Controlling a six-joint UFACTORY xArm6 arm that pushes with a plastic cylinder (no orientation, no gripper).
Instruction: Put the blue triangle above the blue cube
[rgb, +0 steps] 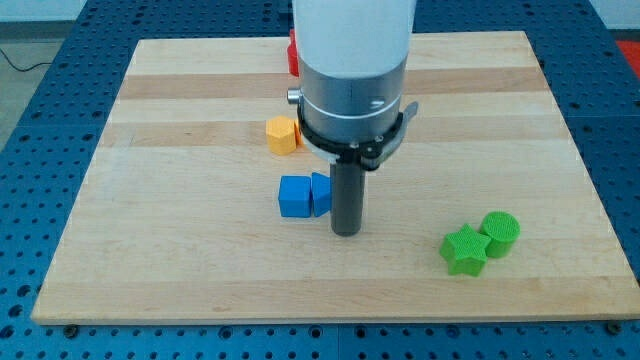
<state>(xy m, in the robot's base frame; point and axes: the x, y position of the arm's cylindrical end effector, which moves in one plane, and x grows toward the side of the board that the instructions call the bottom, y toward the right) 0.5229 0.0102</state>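
Observation:
The blue cube (294, 196) sits near the middle of the wooden board (150, 200). A second blue block, the blue triangle (320, 193), touches the cube's right side and is partly hidden by the rod. My tip (346, 232) rests on the board just right of and slightly below the blue triangle, close against it.
An orange block (283, 134) lies above the blue pair. A red block (293, 55) shows at the view's top, mostly hidden behind the arm. A green star (464, 250) and a green cylinder (500, 233) sit together at the lower right.

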